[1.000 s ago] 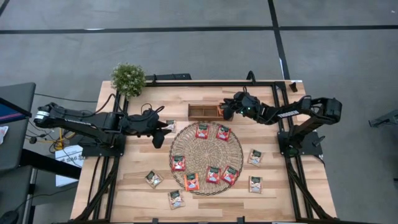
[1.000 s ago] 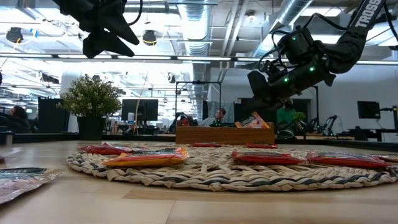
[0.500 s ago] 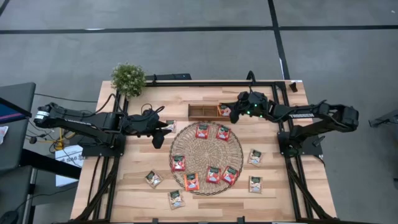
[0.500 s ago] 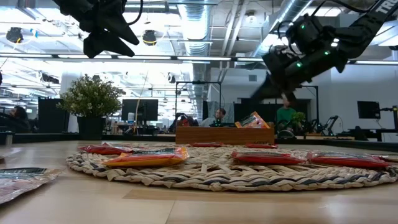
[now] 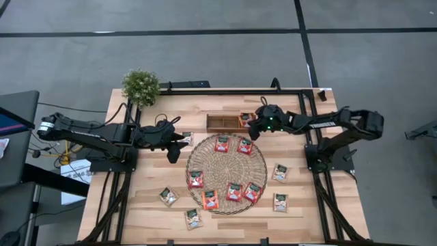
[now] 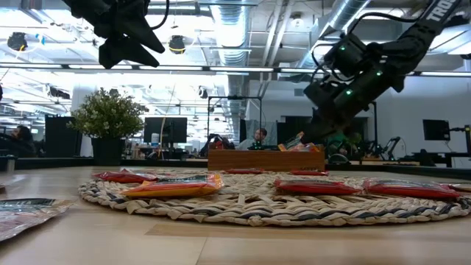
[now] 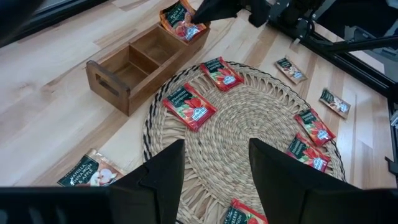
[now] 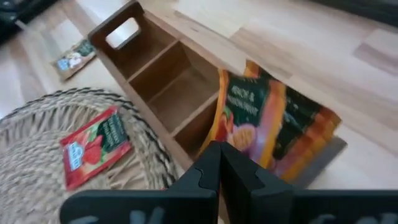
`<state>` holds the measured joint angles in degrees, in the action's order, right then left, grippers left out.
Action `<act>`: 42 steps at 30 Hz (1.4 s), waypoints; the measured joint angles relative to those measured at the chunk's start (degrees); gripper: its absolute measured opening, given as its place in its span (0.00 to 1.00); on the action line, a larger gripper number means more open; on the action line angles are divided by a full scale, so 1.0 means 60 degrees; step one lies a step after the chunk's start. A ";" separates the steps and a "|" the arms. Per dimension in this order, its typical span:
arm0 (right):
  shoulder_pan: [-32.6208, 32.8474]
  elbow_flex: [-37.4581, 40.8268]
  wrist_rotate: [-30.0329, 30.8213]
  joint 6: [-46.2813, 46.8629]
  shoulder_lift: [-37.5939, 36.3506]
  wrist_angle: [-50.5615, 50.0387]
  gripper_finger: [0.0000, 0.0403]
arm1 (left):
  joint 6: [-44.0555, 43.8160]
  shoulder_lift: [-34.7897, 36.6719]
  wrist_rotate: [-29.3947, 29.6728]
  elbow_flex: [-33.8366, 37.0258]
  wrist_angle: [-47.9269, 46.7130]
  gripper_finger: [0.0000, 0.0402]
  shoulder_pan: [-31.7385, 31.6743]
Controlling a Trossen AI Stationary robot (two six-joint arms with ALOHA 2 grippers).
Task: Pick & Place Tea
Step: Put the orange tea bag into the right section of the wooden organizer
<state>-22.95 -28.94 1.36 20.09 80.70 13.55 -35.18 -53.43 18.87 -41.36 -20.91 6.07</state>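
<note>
Several red tea sachets (image 5: 222, 143) lie flat on the round straw mat (image 5: 227, 172). Whitish-green ones lie on the table around it (image 5: 168, 197) (image 5: 280, 172). A few orange sachets (image 8: 261, 118) stand on edge in the right end compartment of the wooden tray (image 5: 224, 122). My right gripper (image 8: 217, 163) is shut, its tips at these sachets; it also shows in the high view (image 5: 252, 125). My left gripper (image 7: 214, 174) hangs open above the table left of the mat (image 5: 179, 147), with nothing between its fingers. My right gripper comes slanting down from the table's right. Its shut fingertips (image 8: 210, 155) lie against the lower front of the orange sachets (image 8: 239, 134) in the tray's end compartment. The sachets lean on edge inside the compartment. Whether the tips press them or only meet them, I cannot tell.
A small potted plant (image 5: 141, 86) stands at the table's far left corner. The tray's other two compartments (image 7: 140, 62) hold nothing. Black frame rails (image 5: 321, 198) run along the table's left and right sides.
My right gripper rose away from the tray's right end, then came back down and tipped toward the sachets standing there. My left arm has kept still.
</note>
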 joint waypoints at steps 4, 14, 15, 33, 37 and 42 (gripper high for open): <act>0.0093 -0.0556 0.0608 -0.0365 0.0313 -0.0483 0.00 | -0.0010 0.0000 0.0000 0.0000 0.0000 0.42 0.0000; 0.0118 -0.1347 0.1565 -0.1186 0.0341 -0.2377 0.00 | -0.0014 0.0000 0.0000 -0.0004 0.0000 0.42 0.0000; 0.0118 -0.1350 0.1595 -0.1186 0.0341 -0.2416 0.00 | -0.0014 0.0000 0.0000 -0.0004 0.0000 0.42 0.0000; 0.0449 -0.1350 0.0512 -0.1810 -0.2938 -0.3390 0.00 | -0.0021 -0.0005 0.0000 -0.0004 -0.0007 0.42 0.0000; 0.0887 -0.1353 -0.1624 -0.2040 -0.4066 -0.4284 0.00 | -0.0028 -0.0091 0.0000 -0.0007 -0.0004 0.42 0.0000; 0.1643 -0.1350 -0.1951 -0.1386 -0.5159 -0.5570 0.00 | -0.0114 -0.0412 -0.0009 -0.0011 0.0064 0.42 0.0000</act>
<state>-13.09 -37.04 -10.35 11.77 49.74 -19.87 -35.86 -55.90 18.82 -41.43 -20.52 6.07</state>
